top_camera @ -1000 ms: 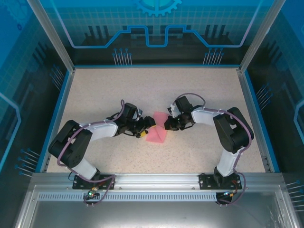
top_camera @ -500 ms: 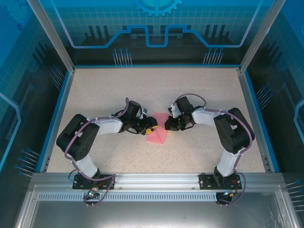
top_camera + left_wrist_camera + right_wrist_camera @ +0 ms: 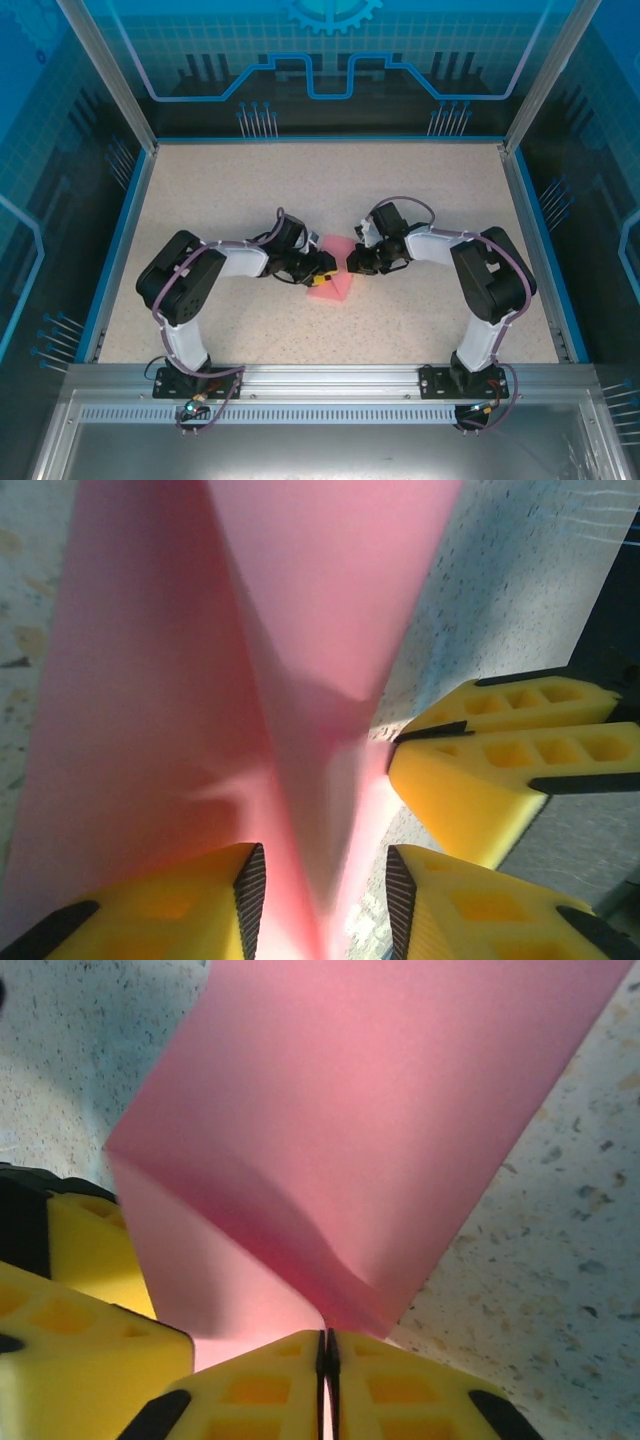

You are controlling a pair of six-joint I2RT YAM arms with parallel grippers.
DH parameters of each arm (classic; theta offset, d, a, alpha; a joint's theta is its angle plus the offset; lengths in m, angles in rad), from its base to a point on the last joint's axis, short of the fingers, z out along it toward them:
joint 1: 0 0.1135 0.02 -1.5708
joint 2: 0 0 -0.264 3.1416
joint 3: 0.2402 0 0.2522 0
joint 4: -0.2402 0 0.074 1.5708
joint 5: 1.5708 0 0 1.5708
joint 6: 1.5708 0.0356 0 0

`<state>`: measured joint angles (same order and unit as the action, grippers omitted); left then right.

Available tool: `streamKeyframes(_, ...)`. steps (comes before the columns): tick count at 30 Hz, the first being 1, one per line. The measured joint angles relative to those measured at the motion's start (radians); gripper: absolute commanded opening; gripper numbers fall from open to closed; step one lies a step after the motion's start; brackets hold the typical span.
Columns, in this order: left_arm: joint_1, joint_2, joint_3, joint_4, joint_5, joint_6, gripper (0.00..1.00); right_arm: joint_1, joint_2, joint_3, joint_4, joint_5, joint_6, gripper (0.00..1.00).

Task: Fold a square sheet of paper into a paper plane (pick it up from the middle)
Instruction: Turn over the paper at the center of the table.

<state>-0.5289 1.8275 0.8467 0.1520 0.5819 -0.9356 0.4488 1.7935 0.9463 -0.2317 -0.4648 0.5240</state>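
Step in hand, my read: pinching a raised ridge in the paper [image 3: 333, 286] to set a fold, mid tabletop [image 3: 250, 190].

How to do it well:
- The left hand [image 3: 325, 885] should close square on the ridge line running between its pads. Off to one side and the crease goes crooked.
- It should close slowly so the thin sheet doesn't buckle or slide.
- The right hand [image 3: 325, 1345] should grip its end firm and level so the ridge is taut between the two.
- No pulling apart, since the paper could tear or slip out.
- The yellow fingers of the two hands sit just beside each other, so watch for a bump.

Left hand: jaws partly spread, with the paper ridge standing in the gap. The pads are not clearly pressing it, and nothing is gripped as far as I can tell.

Right hand: fingers pressed together, pinching the paper's folded edge at the tips.

Paper: lifted into a ridge between the two hands. Its near part appears to rest on the tabletop.
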Motion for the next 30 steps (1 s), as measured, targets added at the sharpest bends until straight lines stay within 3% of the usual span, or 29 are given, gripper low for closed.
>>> streamKeyframes(9, -0.004, 0.001, 0.006, 0.011, 0.019, 0.023, 0.23, -0.044, -0.127, -0.053, 0.020, 0.014, 0.054, 0.53)
streamKeyframes(20, -0.005, -0.002, 0.015, -0.001, 0.010, 0.138, 0.03, -0.112, -0.278, -0.115, 0.012, 0.072, 0.111, 0.75)
streamKeyframes(30, -0.005, -0.216, 0.169, -0.364, -0.220, 0.391, 0.01, -0.118, -0.467, -0.115, -0.068, 0.216, 0.132, 0.91)
